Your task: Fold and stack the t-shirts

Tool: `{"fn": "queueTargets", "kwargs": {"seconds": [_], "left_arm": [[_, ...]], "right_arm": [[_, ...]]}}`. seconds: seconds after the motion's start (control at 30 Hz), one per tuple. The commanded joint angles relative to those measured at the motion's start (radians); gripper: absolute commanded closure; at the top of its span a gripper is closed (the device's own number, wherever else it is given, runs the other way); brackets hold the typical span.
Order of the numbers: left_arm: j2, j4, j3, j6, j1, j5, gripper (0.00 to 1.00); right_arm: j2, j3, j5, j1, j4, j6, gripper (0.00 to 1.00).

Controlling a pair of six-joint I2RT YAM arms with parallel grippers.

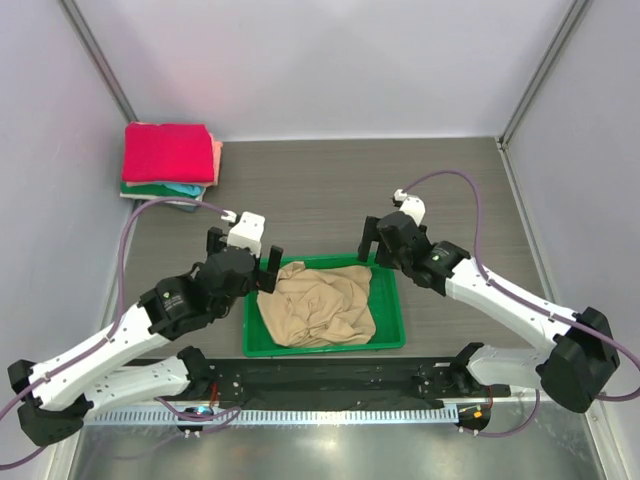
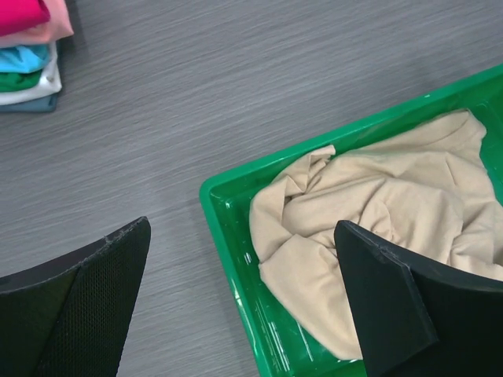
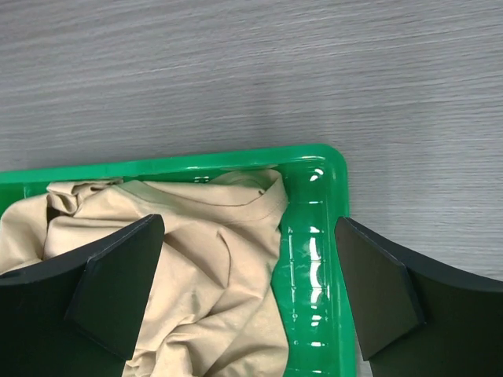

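in the overhead view, the tan t-shirt [image 1: 322,303] lies crumpled in the green tray [image 1: 250,350]. the left gripper [image 1: 242,256] hovers at the tray's far left corner and the right gripper [image 1: 375,245] at its far right corner, both with jaws apart and empty. the stack of folded t-shirts [image 1: 170,155] sits well apart, at the far left of the table [image 1: 330,190].

at the left wrist, the fingers [image 2: 78,306] straddle the tray corner and a bunched edge of cloth. we should come down on 1 clear hem, not a wad.

at the right wrist, the collar [image 3: 204,188] lies just ahead of the open jaws, near the tray wall. we'd pinch cloth only, clear of the rim, then lift both sides evenly.
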Motion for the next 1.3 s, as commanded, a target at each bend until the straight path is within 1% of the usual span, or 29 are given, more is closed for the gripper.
{"fn": "queueTargets", "kwargs": {"seconds": [0.0, 0.13, 0.2, 0.3, 0.33, 0.4, 0.43, 0.53, 0.6, 0.67, 0.7, 0.73, 0.77, 0.8, 0.83, 0.87, 0.9, 0.97, 1.0, 1.03, 1.1, 1.13, 1.2, 1.23, 1.27], "left_arm": [[-0.011, 0.019, 0.016, -0.036, 0.001, -0.091, 0.00], [-0.018, 0.018, 0.039, -0.057, 0.001, -0.098, 0.00], [-0.022, 0.018, 0.051, -0.074, 0.003, -0.101, 0.00], [-0.063, 0.025, 0.045, -0.050, 0.001, -0.087, 0.00], [-0.098, 0.033, 0.030, -0.041, 0.001, -0.104, 0.00], [-0.130, 0.042, 0.011, -0.036, 0.001, -0.148, 0.00], [-0.149, 0.051, 0.007, -0.034, 0.001, -0.157, 0.00], [-0.215, 0.079, -0.032, -0.007, 0.003, -0.160, 0.00], [-0.248, 0.076, -0.033, -0.022, 0.003, -0.176, 0.00], [-0.282, 0.094, -0.050, -0.010, 0.001, -0.182, 0.00], [-0.287, 0.097, -0.055, -0.008, 0.003, -0.183, 0.00], [-0.290, 0.094, -0.053, -0.010, 0.001, -0.186, 0.00], [-0.291, 0.094, -0.055, -0.010, 0.003, -0.185, 0.00], [-0.290, 0.096, -0.055, -0.008, 0.003, -0.186, 0.00], [-0.287, 0.093, -0.055, -0.007, 0.003, -0.190, 0.00], [-0.281, 0.085, -0.052, -0.008, 0.003, -0.194, 0.00], [-0.273, 0.082, -0.049, -0.010, 0.001, -0.197, 0.00], [-0.267, 0.078, -0.047, -0.010, 0.003, -0.203, 0.00], [-0.264, 0.076, -0.046, -0.013, 0.003, -0.205, 0.00], [-0.264, 0.071, -0.044, -0.013, 0.003, -0.205, 0.00], [-0.264, 0.070, -0.042, -0.014, 0.003, -0.211, 0.00], [-0.270, 0.070, -0.044, -0.015, 0.003, -0.213, 0.00], [-0.281, 0.070, -0.047, -0.015, 0.001, -0.214, 0.00], [-0.284, 0.073, -0.049, -0.015, 0.001, -0.216, 0.00], [-0.290, 0.074, -0.052, -0.013, 0.003, -0.217, 0.00]], "right_arm": [[0.014, 0.043, -0.029, 0.022, 0.072, -0.026, 0.04], [0.045, 0.034, -0.060, 0.073, 0.084, -0.045, 0.04], [0.060, 0.033, -0.090, 0.096, 0.084, -0.025, 0.05], [0.104, 0.022, -0.120, 0.168, 0.111, -0.011, 0.05], [0.141, 0.022, -0.120, 0.211, 0.112, -0.006, 0.05], [0.195, 0.029, -0.126, 0.246, 0.107, 0.000, 0.06], [0.251, 0.043, -0.121, 0.281, 0.096, 0.017, 0.07], [0.350, 0.071, -0.097, 0.331, 0.069, 0.050, 0.07], [0.397, 0.083, -0.080, 0.346, 0.052, 0.066, 0.08], [0.451, 0.105, -0.074, 0.358, 0.046, 0.069, 0.11], [0.467, 0.112, -0.072, 0.360, 0.037, 0.069, 0.14], [0.479, 0.127, -0.068, 0.363, 0.033, 0.067, 0.25], [0.494, 0.135, -0.066, 0.366, 0.029, 0.063, 0.40], [0.506, 0.144, -0.066, 0.366, 0.023, 0.061, 0.60], [0.505, 0.160, -0.063, 0.366, 0.018, 0.058, 0.87], [0.497, 0.170, -0.057, 0.366, 0.017, 0.054, 0.97], [0.464, 0.189, -0.030, 0.366, -0.003, 0.032, 0.99], [0.416, 0.281, 0.032, 0.366, -0.032, -0.007, 0.99], [0.392, 0.331, 0.067, 0.364, -0.072, -0.056, 0.99], [0.358, 0.450, 0.143, 0.363, -0.088, -0.093, 0.99], [0.349, 0.587, 0.201, 0.345, -0.114, -0.191, 0.99], [0.353, 0.709, 0.236, 0.332, -0.115, -0.218, 0.99], [0.373, 0.810, 0.253, 0.303, -0.102, -0.262, 0.99], [0.402, 0.889, 0.239, 0.264, -0.097, -0.287, 0.99], [0.411, 0.916, 0.207, 0.239, -0.089, -0.294, 0.99]]}}
